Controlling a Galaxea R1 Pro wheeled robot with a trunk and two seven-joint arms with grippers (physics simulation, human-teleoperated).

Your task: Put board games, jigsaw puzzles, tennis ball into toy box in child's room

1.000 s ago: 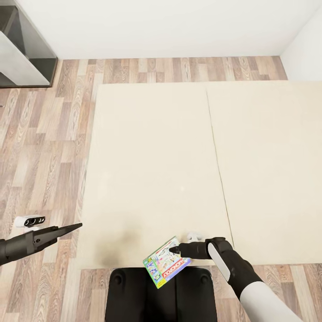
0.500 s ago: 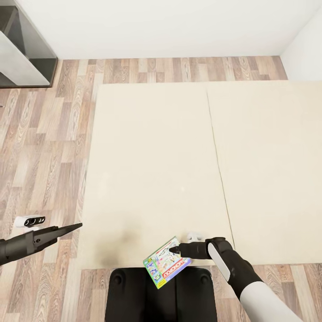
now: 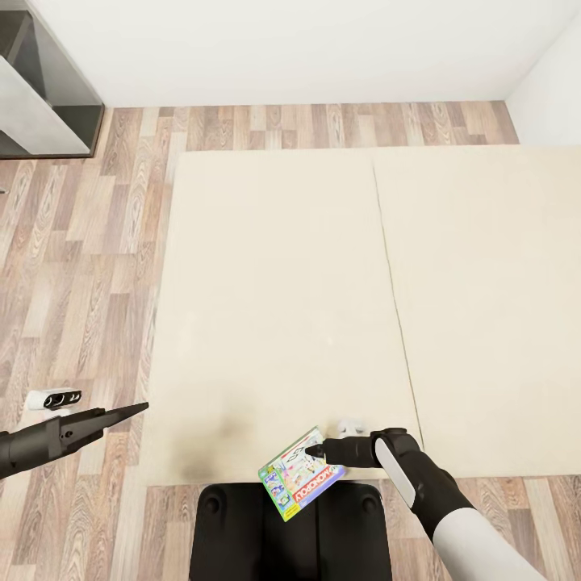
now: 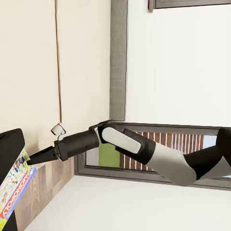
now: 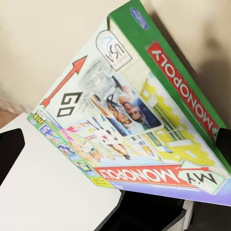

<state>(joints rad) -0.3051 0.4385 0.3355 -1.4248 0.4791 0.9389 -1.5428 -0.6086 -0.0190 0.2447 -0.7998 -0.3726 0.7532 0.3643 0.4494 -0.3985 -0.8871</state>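
The flat, green-edged cardboard "Monopoly" board game box (image 3: 300,475) is not held; my right gripper is at one corner, its fingers wide open, and the box rests tilted at the near edge of the plain beige bed (image 3: 274,307) and against my dark base (image 3: 242,532). I judge it light and stiff but glossy, so a corner pinch may let it swing or slip; a hold along the middle of a long edge would be steadier. My left gripper (image 3: 137,409) hangs apart over the wood plank floor (image 3: 81,242), its fingers wide open on nothing.
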